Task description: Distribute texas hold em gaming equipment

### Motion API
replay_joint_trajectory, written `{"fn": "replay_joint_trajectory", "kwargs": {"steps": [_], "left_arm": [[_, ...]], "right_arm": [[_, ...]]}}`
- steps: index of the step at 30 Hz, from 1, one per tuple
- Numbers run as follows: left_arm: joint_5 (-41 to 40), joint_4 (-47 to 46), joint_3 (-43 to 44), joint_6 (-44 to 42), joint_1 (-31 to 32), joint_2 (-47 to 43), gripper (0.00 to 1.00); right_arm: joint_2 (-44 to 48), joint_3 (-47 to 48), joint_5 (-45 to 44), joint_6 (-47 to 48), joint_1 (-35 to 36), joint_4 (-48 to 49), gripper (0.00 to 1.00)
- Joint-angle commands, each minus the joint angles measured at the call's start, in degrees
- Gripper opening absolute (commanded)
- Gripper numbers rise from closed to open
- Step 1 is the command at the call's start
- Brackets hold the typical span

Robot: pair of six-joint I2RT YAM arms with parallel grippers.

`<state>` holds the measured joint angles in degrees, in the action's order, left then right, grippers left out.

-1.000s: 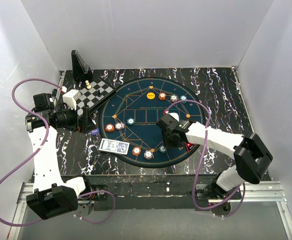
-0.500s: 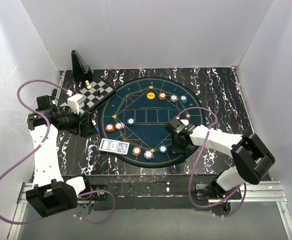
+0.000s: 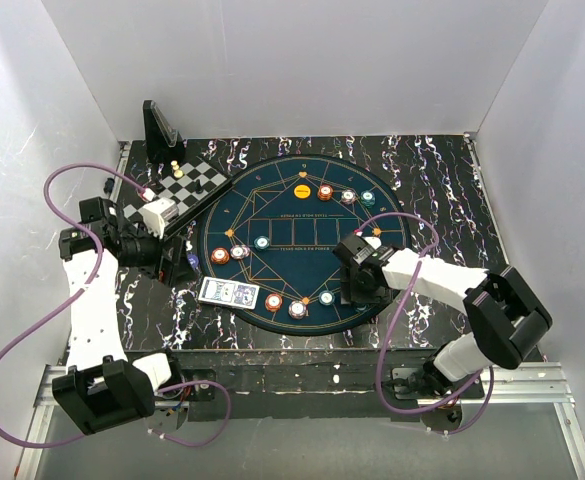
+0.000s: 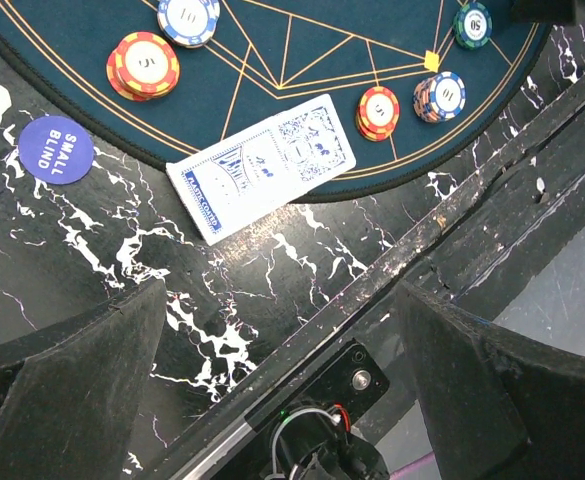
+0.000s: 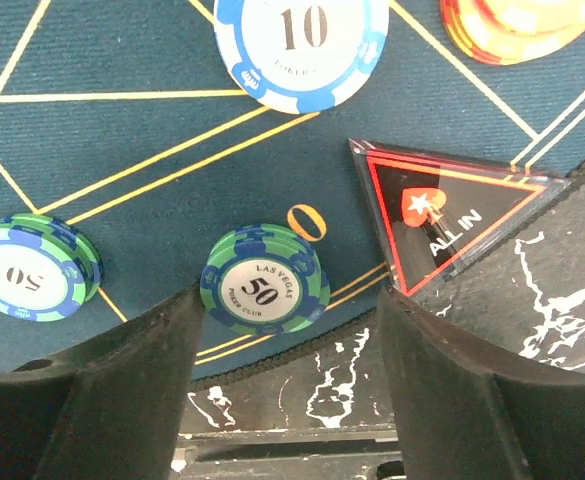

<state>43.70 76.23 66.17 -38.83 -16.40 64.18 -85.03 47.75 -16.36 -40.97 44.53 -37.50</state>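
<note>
My right gripper [image 5: 287,335] hangs low over the near right edge of the mat [image 5: 122,160], its fingers [image 5: 102,390] apart. A green 50 chip [image 5: 265,278] lies flat on the mat in the gap between them. It sits close by one finger, and I cannot tell whether they touch; there is a gap to the other finger, so nothing is clamped. Just beside the chip, the ALL IN marker [image 5: 442,225] lies on the mat, just inside its rim. A second 50 chip [image 5: 32,277] lies on the chip's other side, a 10 chip [image 5: 302,40] beyond it, and orange chips [image 5: 517,20] beyond the marker.

My left gripper [image 4: 280,300] is spread wide and empty over the table at the mat's near left edge. The cards [image 4: 262,165], blue backs up, lie partly on the mat and partly off it. The SMALL BLIND marker [image 4: 55,150] sits on the table just off the mat, near an orange chip stack [image 4: 144,65]
</note>
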Motion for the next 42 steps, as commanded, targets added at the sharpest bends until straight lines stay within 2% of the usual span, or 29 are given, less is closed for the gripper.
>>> {"fn": "replay_joint_trajectory", "kwargs": {"steps": [1, 7, 12, 16, 23, 28, 33, 42], "left_arm": [[1.7, 0.5, -1.6, -3.4, -0.1, -0.8, 1.0], [1.1, 0.2, -5.4, -11.2, 2.9, -2.2, 1.0], [-0.6, -3.2, -9.8, -18.5, 9.5, -3.0, 1.0], [-1.2, -6.9, -14.2, -27.3, 13.9, -2.3, 1.0], [-0.8, -12.1, -19.1, -45.9, 14.5, -0.1, 1.0], [1.2, -17.5, -20.5, -51.0, 15.5, 1.4, 1.0], [-0.2, -21.2, -20.7, -55.0, 19.6, 5.2, 1.0], [-4.8, -16.8, -16.7, -59.0, 24.3, 15.3, 1.0]], "right_arm": [[3.0, 1.9, -1.3, -1.0, 0.0, -2.5, 0.8], [7.9, 5.9, -1.7, -0.4, 0.2, -6.6, 0.82], [11.5, 11.3, 0.5, 0.4, 0.8, -8.6, 0.82], [13.1, 14.8, 3.1, 1.4, 2.1, -8.0, 0.82], [16.2, 13.5, 5.6, 2.6, 3.0, -3.9, 0.82], [17.0, 13.2, 6.6, 2.7, 3.0, -2.0, 0.82], [16.3, 14.0, 7.2, 3.2, 3.0, -0.7, 0.82], [15.2, 15.4, 7.7, 5.0, 3.0, -0.4, 0.82]]}}
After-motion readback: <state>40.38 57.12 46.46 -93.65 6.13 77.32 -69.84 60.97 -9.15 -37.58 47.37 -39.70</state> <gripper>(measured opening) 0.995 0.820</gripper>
